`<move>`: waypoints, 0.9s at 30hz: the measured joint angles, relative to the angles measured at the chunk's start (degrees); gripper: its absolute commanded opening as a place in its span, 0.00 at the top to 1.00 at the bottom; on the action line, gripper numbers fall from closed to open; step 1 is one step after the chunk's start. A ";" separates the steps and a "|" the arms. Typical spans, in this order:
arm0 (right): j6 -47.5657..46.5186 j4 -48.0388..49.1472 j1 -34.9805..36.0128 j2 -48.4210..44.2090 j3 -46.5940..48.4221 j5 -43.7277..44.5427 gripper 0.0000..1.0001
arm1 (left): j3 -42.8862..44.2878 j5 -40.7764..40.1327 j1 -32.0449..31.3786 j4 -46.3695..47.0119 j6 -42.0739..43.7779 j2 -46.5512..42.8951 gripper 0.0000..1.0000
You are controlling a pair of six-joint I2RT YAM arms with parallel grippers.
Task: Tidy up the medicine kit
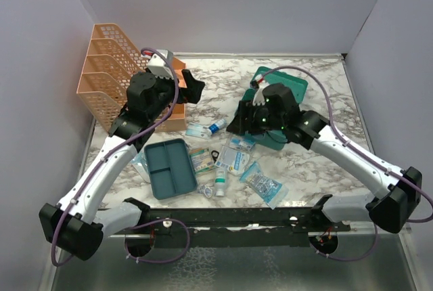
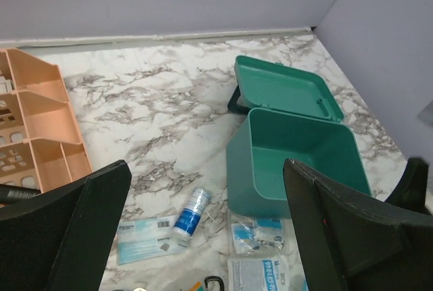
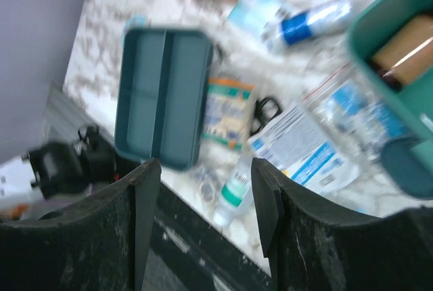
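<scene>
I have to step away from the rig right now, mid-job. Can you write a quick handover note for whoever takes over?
Left gripper: open, empty, above the table, facing the medicine kit.
Right gripper: open, empty, over the loose supplies beside the kit.
Done: the kit is open with its lid folded back, and a tan item shows inside.
Left: packets, a blue-labelled tube, a white bottle and the divided tray lie on the table outside the kit.
</scene>
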 measured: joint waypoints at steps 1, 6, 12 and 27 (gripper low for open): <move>0.15 -0.31 1.97 -0.33 -0.63 0.50 0.41 | 0.15 -0.42 0.00 -0.35 0.13 -0.85 0.01; 2.93 -3.10 14.29 -0.50 -2.84 6.05 0.37 | 2.16 -1.22 0.00 -3.48 0.37 -4.61 0.01; 9.97 -8.13 24.83 3.65 -3.69 12.48 0.32 | 2.16 -1.09 -0.02 -5.16 -0.24 -8.72 0.01; 15.67 -10.91 26.97 18.40 -3.76 13.79 0.35 | 2.12 1.05 -0.02 -6.97 -3.13 -9.35 0.02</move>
